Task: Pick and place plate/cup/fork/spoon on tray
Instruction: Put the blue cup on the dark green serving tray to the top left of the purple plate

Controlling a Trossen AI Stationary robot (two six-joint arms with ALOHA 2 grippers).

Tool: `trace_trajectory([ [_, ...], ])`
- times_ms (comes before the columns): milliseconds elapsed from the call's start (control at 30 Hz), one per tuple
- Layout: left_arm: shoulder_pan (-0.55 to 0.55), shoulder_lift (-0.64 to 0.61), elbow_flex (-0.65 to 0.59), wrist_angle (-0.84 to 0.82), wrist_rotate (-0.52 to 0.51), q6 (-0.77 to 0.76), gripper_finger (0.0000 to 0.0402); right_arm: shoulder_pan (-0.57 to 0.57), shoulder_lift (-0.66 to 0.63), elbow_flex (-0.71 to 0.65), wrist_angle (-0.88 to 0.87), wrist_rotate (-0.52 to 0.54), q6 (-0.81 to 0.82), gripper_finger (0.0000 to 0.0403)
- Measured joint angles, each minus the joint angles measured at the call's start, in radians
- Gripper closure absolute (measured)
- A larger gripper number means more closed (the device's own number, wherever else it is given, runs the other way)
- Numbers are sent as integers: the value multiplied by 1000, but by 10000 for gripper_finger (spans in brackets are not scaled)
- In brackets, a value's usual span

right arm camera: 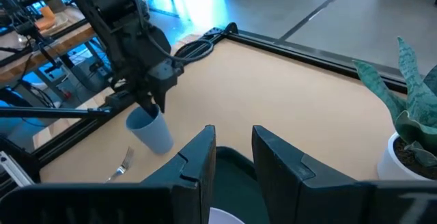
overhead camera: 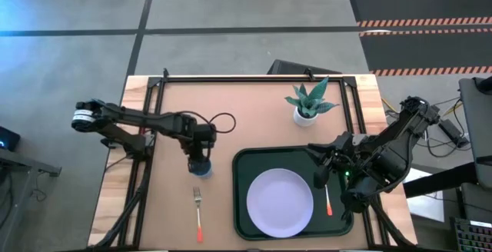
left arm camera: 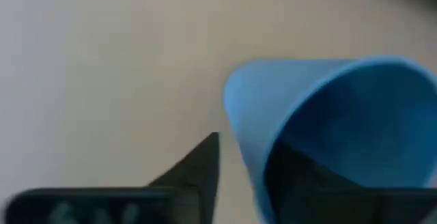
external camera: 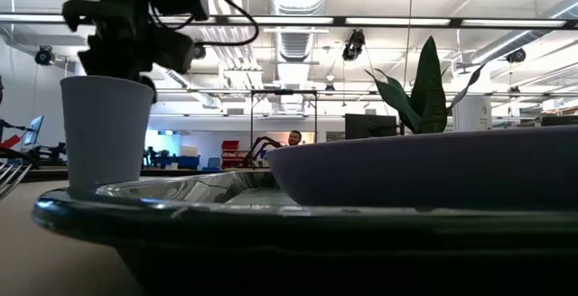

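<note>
The left gripper (overhead camera: 201, 162) pinches the rim of the small blue cup (overhead camera: 201, 167), one finger inside, beside the dark green tray (overhead camera: 240, 198). Next: lift it across. The right gripper (overhead camera: 321, 171) waits, fingers apart.

Ahead of the right pincer (right arm camera: 232, 157), the left pincer (right arm camera: 151, 105) seemingly straddles the blue cup's (right arm camera: 151, 130) rim; fork (right arm camera: 121, 164) beside it on the desk (right arm camera: 273, 87).

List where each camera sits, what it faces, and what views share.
High: overhead, straight down; both arms, tray, plate.
Low: tabletop level; tray rim, cup, left claw above.
Left wrist: at cup, one finger inside.
Right wrist: across table; own fingers.
Shared: the cup.
</note>
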Motion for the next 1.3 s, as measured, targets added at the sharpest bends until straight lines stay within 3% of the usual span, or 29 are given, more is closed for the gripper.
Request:
trace_trajectory([
  [100, -1, 0, -17, 16, -5, -12, 389, 0, 0, 0, 0, 0, 0, 316],
  [267, -1, 0, 44, 15, -7, -24, 401, 0, 0, 0, 0, 0, 0, 316],
  [533, 16, 23, 323, 20, -61, 39, 401, 0, 0, 0, 0, 1, -1, 316],
  [633, 25, 88, 434, 18, -106, 122, 401, 0, 0, 0, 0, 1, -6, 316],
  [833, 35, 324, 617, -58, -81, 293, 401, 0, 0, 0, 0, 0, -7, 316],
  [1033, 36, 533, 713, -142, -80, 403, 401, 0, 0, 0, 0, 0, -14, 316],
  [1300, 35, 604, 791, -110, -79, 449, 401, 0, 0, 0, 0, -3, -18, 316],
])
